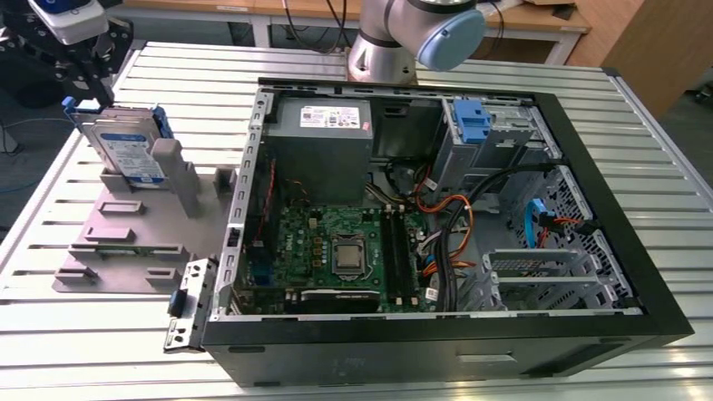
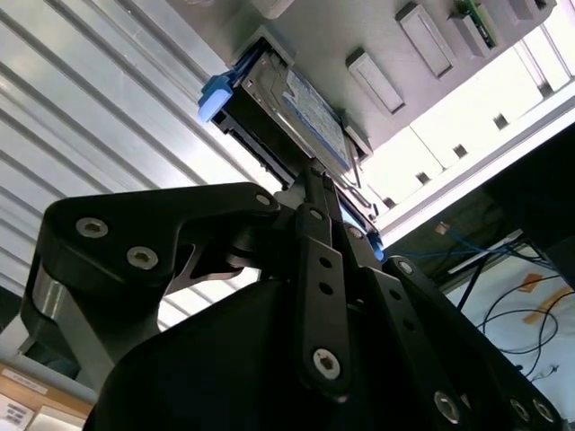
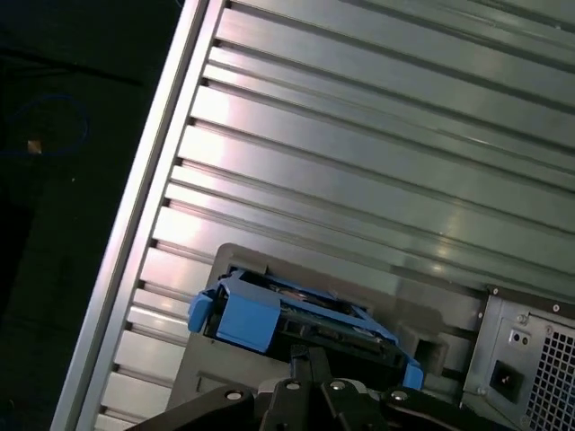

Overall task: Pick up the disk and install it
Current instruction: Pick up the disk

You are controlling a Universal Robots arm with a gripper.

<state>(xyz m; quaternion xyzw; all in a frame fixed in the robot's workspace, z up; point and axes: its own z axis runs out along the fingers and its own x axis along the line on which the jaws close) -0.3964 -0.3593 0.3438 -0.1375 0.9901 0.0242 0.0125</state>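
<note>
While one disk (image 1: 125, 149) stands upright in one grey holder (image 1: 123, 230) on the bench (image 1: 67, 351), the fingers (image 2: 316, 202) of the gripper (image 1: 98, 93) are closed together just above its top edge; one open computer case (image 1: 657, 292) sits just beside.

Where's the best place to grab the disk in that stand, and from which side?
Take the disk by its free upper edge, closing across the two flat faces, coming straight down from above. It stands on edge in the grey stand, whose posts hold its lower part, and the blue rails line its narrow sides.
</note>
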